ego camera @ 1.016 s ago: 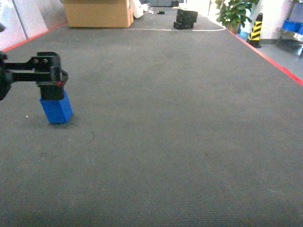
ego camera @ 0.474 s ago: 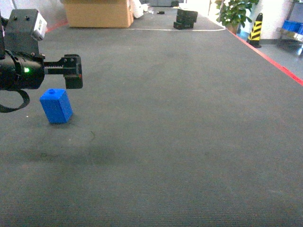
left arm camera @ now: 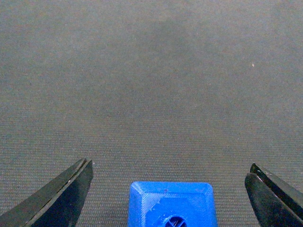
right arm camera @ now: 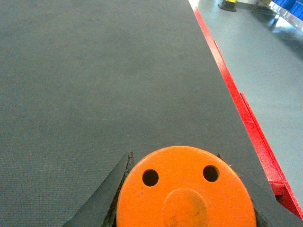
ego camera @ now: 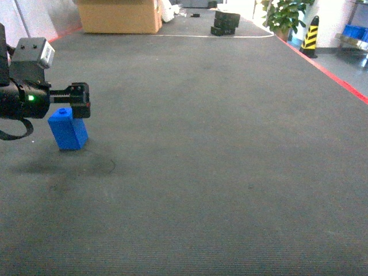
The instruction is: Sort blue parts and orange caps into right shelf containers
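One big dark grey floor mat (ego camera: pixel 218 144) is carrying everything. The left gripper (left arm camera: pixel 173 196) is hanging over the blue part (ego camera: pixel 68 129) near the mat's left edge, its jaws spread wide on both sides, not touching it. That part is standing upright, bright blue, with a round hole in the top. The right gripper (right arm camera: pixel 182 189) is squeezing an orange cap (right arm camera: pixel 185 188) with two dark holes.
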Robot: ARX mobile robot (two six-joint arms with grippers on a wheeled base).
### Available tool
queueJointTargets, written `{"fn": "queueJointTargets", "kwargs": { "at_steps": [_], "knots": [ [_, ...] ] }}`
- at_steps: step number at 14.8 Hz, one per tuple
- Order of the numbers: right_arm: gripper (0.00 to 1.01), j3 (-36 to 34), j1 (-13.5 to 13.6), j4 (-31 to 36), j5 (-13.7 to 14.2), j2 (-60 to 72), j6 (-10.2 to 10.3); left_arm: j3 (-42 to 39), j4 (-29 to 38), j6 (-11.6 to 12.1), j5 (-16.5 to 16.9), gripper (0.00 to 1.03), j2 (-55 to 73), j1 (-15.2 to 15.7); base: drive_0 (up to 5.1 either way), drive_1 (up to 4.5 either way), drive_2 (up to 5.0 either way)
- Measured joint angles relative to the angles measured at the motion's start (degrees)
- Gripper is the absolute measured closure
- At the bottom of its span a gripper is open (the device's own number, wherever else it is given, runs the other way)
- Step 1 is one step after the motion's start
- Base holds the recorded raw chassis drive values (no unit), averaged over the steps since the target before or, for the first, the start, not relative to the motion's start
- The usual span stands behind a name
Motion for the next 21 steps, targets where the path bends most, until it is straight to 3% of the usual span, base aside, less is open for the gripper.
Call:
{"fn": "queueJointTargets", "kwargs": {
  "at_steps": [7, 8, 10, 11, 13, 16, 18, 19, 20, 21],
  "knots": [
    [0.57, 0.00, 0.00, 0.00, 0.00, 0.00, -0.02, 0.02, 0.31, -1.95, 0.85, 0.05, 2.71, 0.35, 0.0, 0.00, 0.0],
    [0.57, 0.00, 0.00, 0.00, 0.00, 0.00, 0.00, -0.42, 0.39, -1.49, 0.74, 0.14, 3.30, 0.13, 0.0, 0.00, 0.0],
    [0.57, 0.00, 0.00, 0.00, 0.00, 0.00, 0.00, -1.75, 0.72, -1.40, 0.50, 0.45, 4.07, 0.04, 0.0, 0.00, 0.0],
    [0.57, 0.00, 0.00, 0.00, 0.00, 0.00, 0.00, -2.93, 1.46, -1.46, 0.94, 0.56, 3.30, 0.20, 0.0, 0.00, 0.0],
    [0.57, 0.00, 0.00, -0.02, 0.00, 0.00, 0.00, -6.95, 3.67, -1.18, 0.90, 0.57, 0.11, 0.44, 0.0, 0.00, 0.0],
    [0.57, 0.00, 0.00, 0.00, 0.00, 0.00, 0.00, -18.99, 9.88, 0.22, 1.31, 0.58, -14.29, 2.08, 0.0, 0.00, 0.0],
    [0.57, 0.00, 0.00, 0.00, 0.00, 0.00, 0.00, -30.82, 13.97, 0.35, 1.46, 0.58, -29.40, 5.33, 0.0, 0.00, 0.0],
    [0.57, 0.00, 0.00, 0.00, -0.02, 0.00, 0.00, -37.22, 13.31, 1.09, 1.42, 0.58, -37.27, 6.99, 0.0, 0.00, 0.0],
    [0.57, 0.00, 0.00, 0.00, 0.00, 0.00, 0.00, -47.17, 8.57, 1.27, 1.16, 0.58, -49.88, 9.14, 0.0, 0.00, 0.0],
    [0.57, 0.00, 0.00, 0.00, 0.00, 0.00, 0.00, -53.27, 7.30, 2.82, -0.61, 0.58, -58.99, 8.98, 0.0, 0.00, 0.0]
  ]
}}
